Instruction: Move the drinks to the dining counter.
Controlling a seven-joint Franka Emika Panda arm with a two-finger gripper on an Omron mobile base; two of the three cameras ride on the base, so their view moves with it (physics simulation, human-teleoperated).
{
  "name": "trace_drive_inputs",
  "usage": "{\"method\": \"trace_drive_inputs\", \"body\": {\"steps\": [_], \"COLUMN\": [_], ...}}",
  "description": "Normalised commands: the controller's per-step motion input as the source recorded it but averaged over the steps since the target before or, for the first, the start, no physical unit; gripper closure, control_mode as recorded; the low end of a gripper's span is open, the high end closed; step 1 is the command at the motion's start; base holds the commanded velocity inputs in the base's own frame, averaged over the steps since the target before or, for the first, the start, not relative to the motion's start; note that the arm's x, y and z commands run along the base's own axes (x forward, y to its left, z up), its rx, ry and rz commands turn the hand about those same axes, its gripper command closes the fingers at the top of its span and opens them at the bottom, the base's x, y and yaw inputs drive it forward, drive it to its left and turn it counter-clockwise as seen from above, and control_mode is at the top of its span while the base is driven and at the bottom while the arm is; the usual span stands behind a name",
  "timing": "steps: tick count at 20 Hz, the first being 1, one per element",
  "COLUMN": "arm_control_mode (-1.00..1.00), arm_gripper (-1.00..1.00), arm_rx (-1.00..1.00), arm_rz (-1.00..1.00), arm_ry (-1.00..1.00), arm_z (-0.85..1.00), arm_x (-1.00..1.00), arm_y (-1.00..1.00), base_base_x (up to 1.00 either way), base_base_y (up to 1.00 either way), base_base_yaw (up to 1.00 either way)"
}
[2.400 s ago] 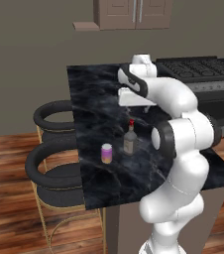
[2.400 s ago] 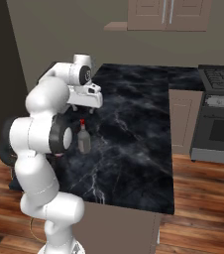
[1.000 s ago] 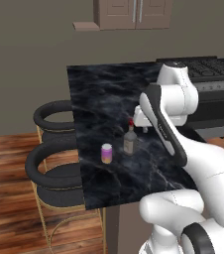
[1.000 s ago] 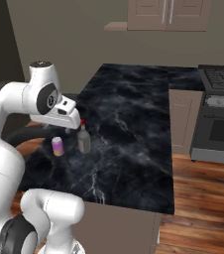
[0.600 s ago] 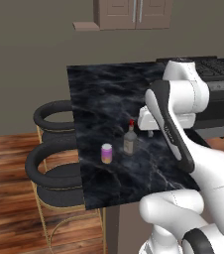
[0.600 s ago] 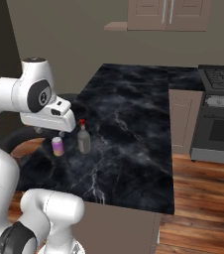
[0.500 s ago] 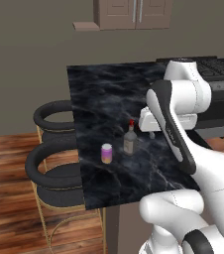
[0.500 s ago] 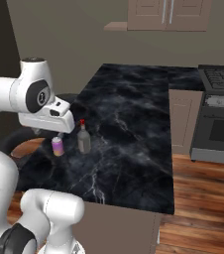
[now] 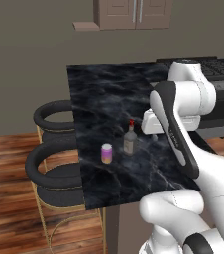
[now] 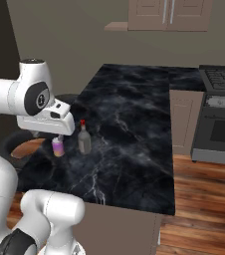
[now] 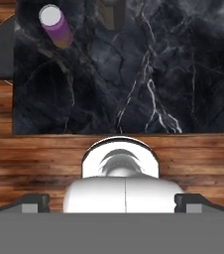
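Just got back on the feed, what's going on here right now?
The arm is raised over the dining counter with its end effector open and empty. Two drinks stand upright near the stool-side edge: the can and the red-capped bottle, side by side but apart. Neither is being touched.

Dining counter (image 9: pixel 109 94) — bearing the can (image 9: pixel 106 153) and, just beside it to the right, the tall bottle (image 9: pixel 130 139), both upright near the front edge; two stools (image 9: pixel 59 168) along its left side; stove (image 10: pixel 223 107) behind at right.
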Motion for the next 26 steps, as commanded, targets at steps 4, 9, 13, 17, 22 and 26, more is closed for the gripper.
{"method": "trace_drive_inputs", "body": {"steps": [4,9,13,17,22,26], "arm_control_mode": [1.0,1.0,1.0,1.0,1.0,1.0], "arm_gripper": [-1.0,-1.0,-1.0,-1.0,-1.0,-1.0], "arm_rx": [0.0,0.0,0.0,0.0,0.0,0.0], "arm_rz": [0.01,0.0,0.0,0.0,0.0,0.0], "arm_ry": [0.0,0.0,0.0,0.0,0.0,0.0], "arm_z": [0.0,0.0,0.0,0.0,0.0,0.0], "arm_x": [-0.01,0.0,0.0,0.0,0.0,0.0], "arm_y": [0.0,0.0,0.0,0.0,0.0,0.0], "base_base_x": [0.0,-0.05,-0.91,-0.91,-0.42,-0.08], "base_base_y": [0.0,-0.06,-0.92,-0.93,-0.7,-0.57], "base_base_yaw": [0.0,0.01,-0.29,-0.49,-0.71,-0.83]}}
